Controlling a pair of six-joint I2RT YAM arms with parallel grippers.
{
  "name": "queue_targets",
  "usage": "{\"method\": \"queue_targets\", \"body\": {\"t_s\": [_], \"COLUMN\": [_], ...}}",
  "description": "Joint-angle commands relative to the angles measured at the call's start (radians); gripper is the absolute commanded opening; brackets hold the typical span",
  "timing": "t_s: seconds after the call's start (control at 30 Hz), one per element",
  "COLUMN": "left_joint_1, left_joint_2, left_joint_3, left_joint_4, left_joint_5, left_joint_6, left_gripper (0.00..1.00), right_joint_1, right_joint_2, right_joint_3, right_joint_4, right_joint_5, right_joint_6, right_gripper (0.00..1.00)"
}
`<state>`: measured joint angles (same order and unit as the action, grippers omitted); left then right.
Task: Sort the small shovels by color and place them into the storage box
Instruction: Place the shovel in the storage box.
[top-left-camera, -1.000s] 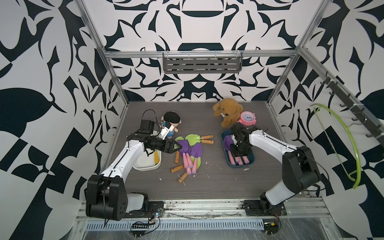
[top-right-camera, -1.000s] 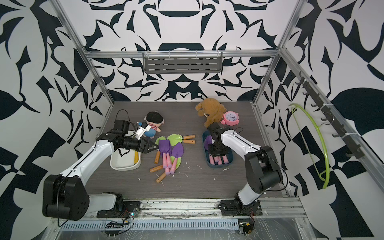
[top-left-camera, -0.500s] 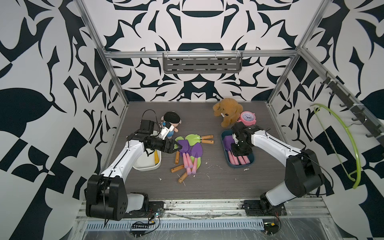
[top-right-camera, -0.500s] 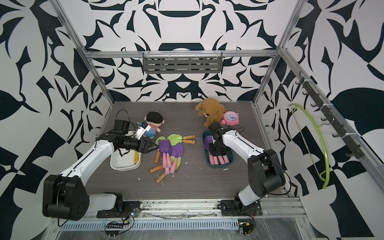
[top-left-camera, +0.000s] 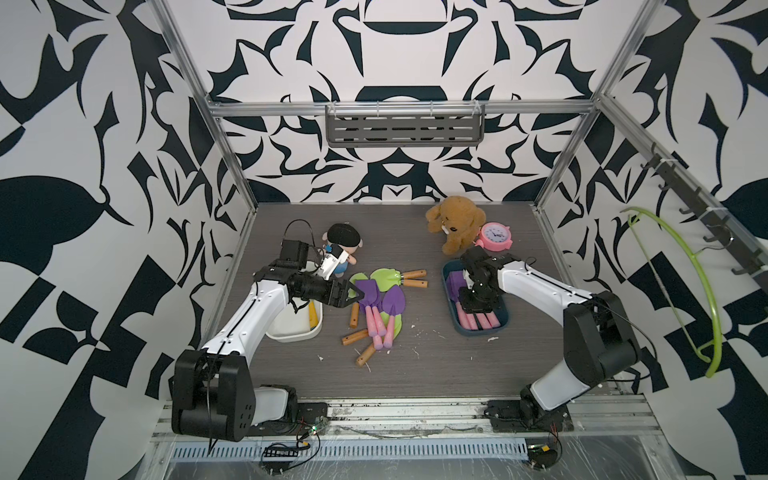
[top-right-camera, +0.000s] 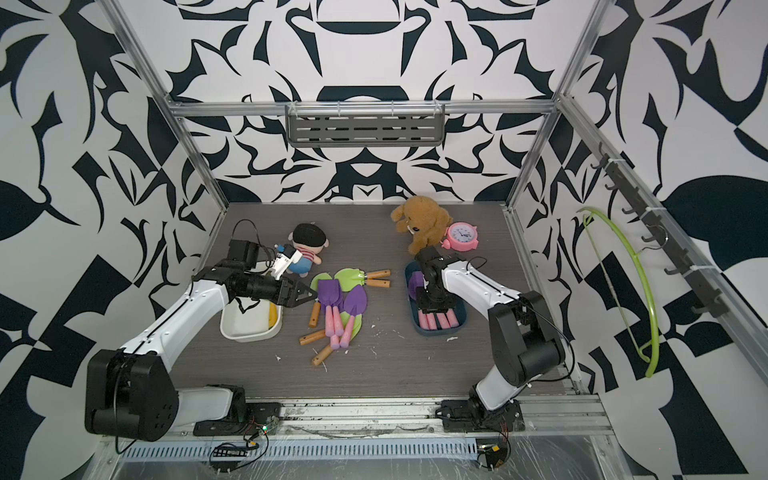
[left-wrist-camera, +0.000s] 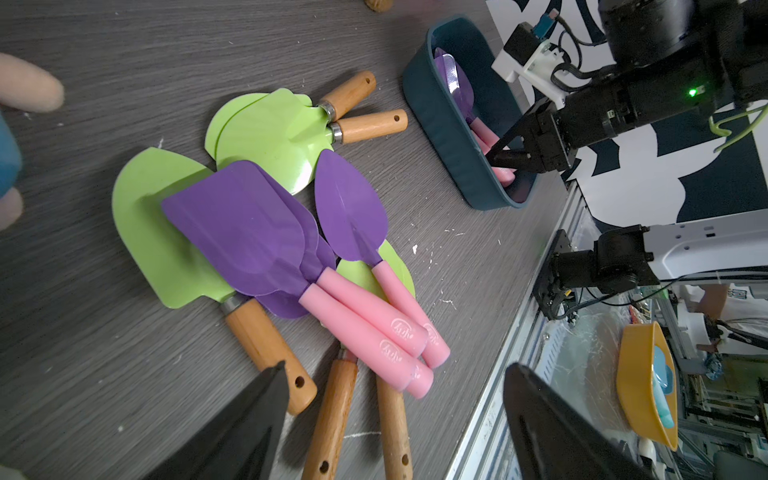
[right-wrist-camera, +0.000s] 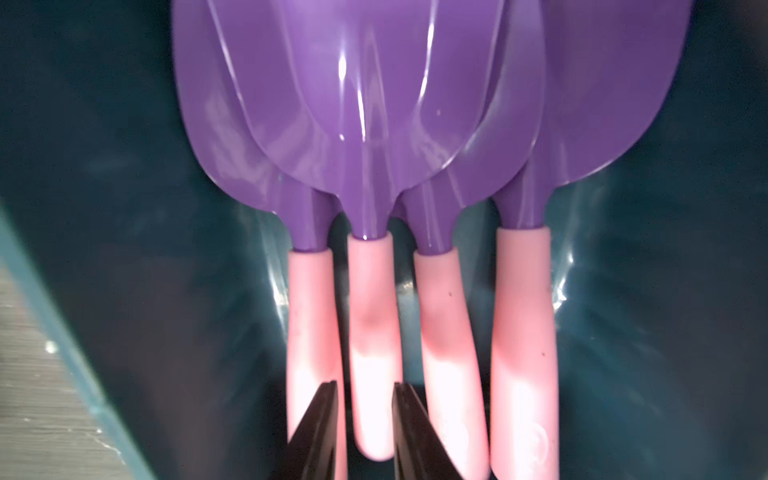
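While teal box (left-wrist-camera: 440, 124) holds four purple shovels (right-wrist-camera: 365, 124), mixed pile (left-wrist-camera: 249, 224) lies just beside it | left gripper (left-wrist-camera: 395, 365) gapes above pile, could snag green with purple | right gripper (right-wrist-camera: 365, 386) narrow astride one boxed pink handle (right-wrist-camera: 372, 332), clamped or not cannot tell, may drag it out | handle logo (left-wrist-camera: 402, 332) illegible

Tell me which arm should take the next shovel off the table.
Left. The left hand hovers open right over the loose shovels; the right hand is down inside the blue box.
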<state>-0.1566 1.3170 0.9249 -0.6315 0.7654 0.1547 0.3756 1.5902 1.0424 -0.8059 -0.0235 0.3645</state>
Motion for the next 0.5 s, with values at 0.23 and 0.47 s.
{"method": "queue_targets", "body": {"t_s": [0.23,0.47], "left_joint_1": [0.011,0.015], "left_joint_2": [-0.004,-0.001], "left_joint_3": [-0.02,-0.018], "left_joint_4": [-0.011,-0.012], "left_joint_5": [-0.002,0.006], "left_joint_6": [0.025,0.023], "left_gripper": [0.9,0.91], "right_joint_1": [0.091,0.209], "right_joint_2": [-0.1,-0.109], "right_joint_3": [0.027,0.105], "right_joint_4": [0.024,0.018], "right_joint_5": [0.051,0.085], "right_joint_6": [0.078,0.105], "right_gripper": [0.3,0.3]}}
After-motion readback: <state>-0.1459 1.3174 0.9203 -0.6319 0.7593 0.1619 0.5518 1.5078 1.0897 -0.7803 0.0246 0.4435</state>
